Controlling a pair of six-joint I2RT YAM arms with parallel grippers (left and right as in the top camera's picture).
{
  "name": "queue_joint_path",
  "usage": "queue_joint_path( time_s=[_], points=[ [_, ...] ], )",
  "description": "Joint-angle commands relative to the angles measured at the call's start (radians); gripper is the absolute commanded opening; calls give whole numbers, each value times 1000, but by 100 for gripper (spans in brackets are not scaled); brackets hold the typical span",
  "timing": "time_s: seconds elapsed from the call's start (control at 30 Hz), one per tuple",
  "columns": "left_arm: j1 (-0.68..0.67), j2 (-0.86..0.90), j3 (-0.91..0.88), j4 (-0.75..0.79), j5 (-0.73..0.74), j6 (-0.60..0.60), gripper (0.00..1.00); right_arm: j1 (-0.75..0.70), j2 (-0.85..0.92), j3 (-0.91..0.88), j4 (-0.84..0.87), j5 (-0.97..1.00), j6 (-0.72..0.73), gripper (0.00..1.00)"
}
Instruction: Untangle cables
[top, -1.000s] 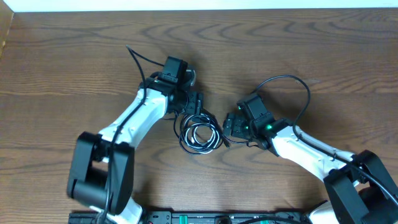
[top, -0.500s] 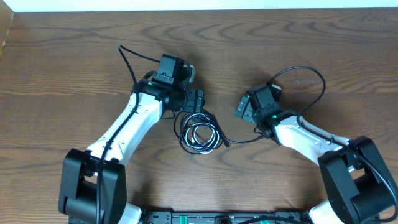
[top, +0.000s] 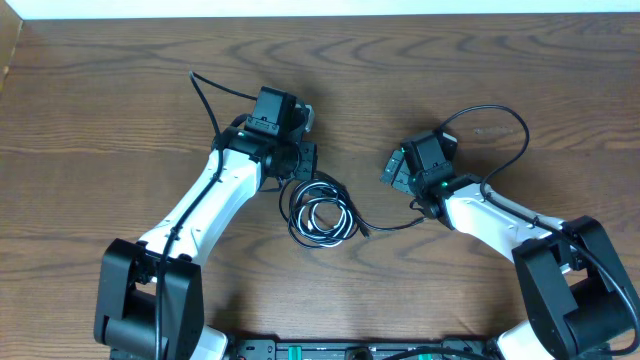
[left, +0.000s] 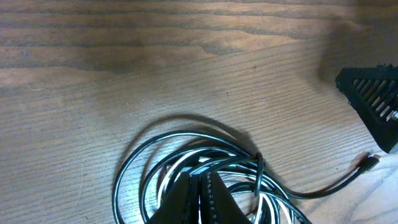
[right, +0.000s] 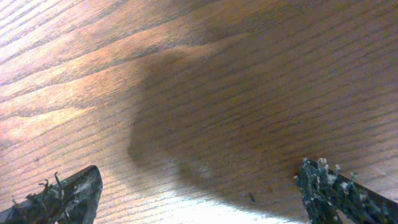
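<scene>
The cables (top: 320, 215) lie as one tangled coil of black and white loops on the wooden table, below my left gripper (top: 306, 172). In the left wrist view my left gripper (left: 202, 177) is shut, its fingertips pressed together above the coil's strands (left: 259, 174). One black strand leaves the coil and ends in a small plug (left: 370, 163) (top: 365, 231). My right gripper (top: 390, 170) hangs open to the right of the coil, apart from it. The right wrist view shows that gripper (right: 199, 177) with only bare wood between its wide-set fingers.
Thick black arm cords rise behind the left arm (top: 205, 95) and loop beside the right arm (top: 505, 125). The arm bases (top: 135, 300) (top: 580, 295) stand at the table's front. The right gripper's body (left: 373, 102) shows at the right edge of the left wrist view.
My left gripper has closed above the coil. My right gripper has moved toward the table's far side and to the right, away from the coil, and stays open.
</scene>
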Motion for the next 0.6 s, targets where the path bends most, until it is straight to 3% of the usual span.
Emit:
queue_joint_path(
  time_s=[0.0, 0.23, 0.3, 0.47, 0.57],
  points=[
    [2, 1, 10, -7, 12, -11, 8, -17, 95, -73, -40, -86, 53, 99],
    [2, 1, 10, -7, 12, -11, 8, -17, 95, -73, -29, -81, 53, 99],
    [2, 1, 10, -7, 12, -11, 8, -17, 95, -73, -34, -74, 53, 93],
    [2, 1, 10, -7, 12, -11, 8, -18, 95, -82, -35, -26, 116, 59],
    [2, 1, 10, -7, 11, -11, 8, -17, 95, -84, -32, -10, 154, 12]
  ],
)
